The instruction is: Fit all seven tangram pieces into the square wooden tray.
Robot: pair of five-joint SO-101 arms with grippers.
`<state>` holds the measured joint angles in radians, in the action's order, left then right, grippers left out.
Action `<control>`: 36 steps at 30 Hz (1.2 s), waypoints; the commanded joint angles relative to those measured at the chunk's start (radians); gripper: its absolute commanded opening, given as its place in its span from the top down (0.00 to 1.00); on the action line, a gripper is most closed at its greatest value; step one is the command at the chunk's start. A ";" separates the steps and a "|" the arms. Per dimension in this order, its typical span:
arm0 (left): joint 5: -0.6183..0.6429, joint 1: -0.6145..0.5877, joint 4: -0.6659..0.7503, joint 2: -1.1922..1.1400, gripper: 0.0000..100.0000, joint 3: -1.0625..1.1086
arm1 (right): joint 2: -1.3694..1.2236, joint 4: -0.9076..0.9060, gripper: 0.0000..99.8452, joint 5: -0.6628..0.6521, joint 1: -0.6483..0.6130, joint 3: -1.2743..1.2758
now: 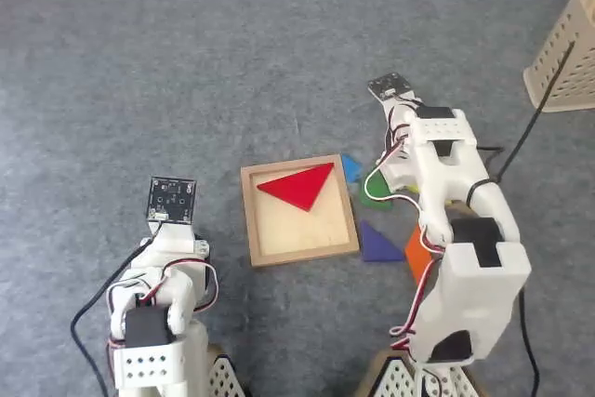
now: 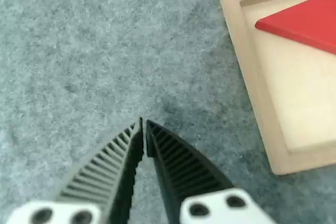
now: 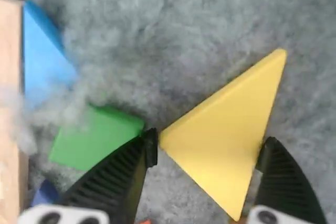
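**Desk:** Left gripper [image 2: 143, 124]?
**Photographer:** Fingers together, over carpet [image 2: 79, 51] just left of tray [image 1: 249, 220]; one red triangle [image 1: 299, 185] inside.
**Desk:** Loose pieces?
**Photographer:** Five, right of tray: blue [image 1: 350, 167], green [image 1: 374, 194], purple [image 1: 376, 244], orange [image 1: 416, 253], yellow [image 3: 226, 129]. Right gripper [image 3: 210, 145], the nearer, stands spread astride yellow, corner to far edge.

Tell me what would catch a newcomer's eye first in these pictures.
The red triangle lies alone in the square wooden tray on the grey carpet. Beside the tray, the right gripper straddles a yellow triangle, its jaws open on either side. The left gripper hangs shut over the carpet.
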<state>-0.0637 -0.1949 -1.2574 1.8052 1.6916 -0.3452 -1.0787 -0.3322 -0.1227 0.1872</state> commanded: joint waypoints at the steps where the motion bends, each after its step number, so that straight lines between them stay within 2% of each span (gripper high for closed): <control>1: -0.005 0.000 -0.006 0.018 0.99 -0.007 | 0.018 -0.022 0.70 0.118 -0.025 -0.100; 4: -0.005 0.000 -0.006 0.018 0.99 -0.007 | -0.001 -0.016 0.70 0.206 -0.035 -0.115; 10: -0.005 0.000 -0.006 0.018 0.99 -0.007 | -0.093 -0.025 0.70 0.224 -0.042 -0.161; 16: -0.005 0.000 -0.006 0.018 0.99 -0.007 | -0.102 -0.137 0.70 0.218 0.013 -0.198; 19: -0.005 0.000 -0.006 0.018 0.99 -0.007 | -0.101 -0.182 0.70 0.157 0.015 -0.206; 23: -0.005 0.000 -0.006 0.018 0.99 -0.007 | -0.097 -0.208 0.70 0.091 0.021 -0.206; 28: -0.005 0.000 -0.006 0.018 0.99 -0.007 | -0.107 -0.202 0.70 0.092 0.056 -0.207; 36: -0.005 0.000 -0.006 0.018 0.99 -0.007 | -0.107 -0.163 0.70 0.206 0.124 -0.232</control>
<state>-0.0637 -0.1949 -1.2574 1.8052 1.6916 -0.4726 -1.2597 -0.1619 -0.0245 0.0184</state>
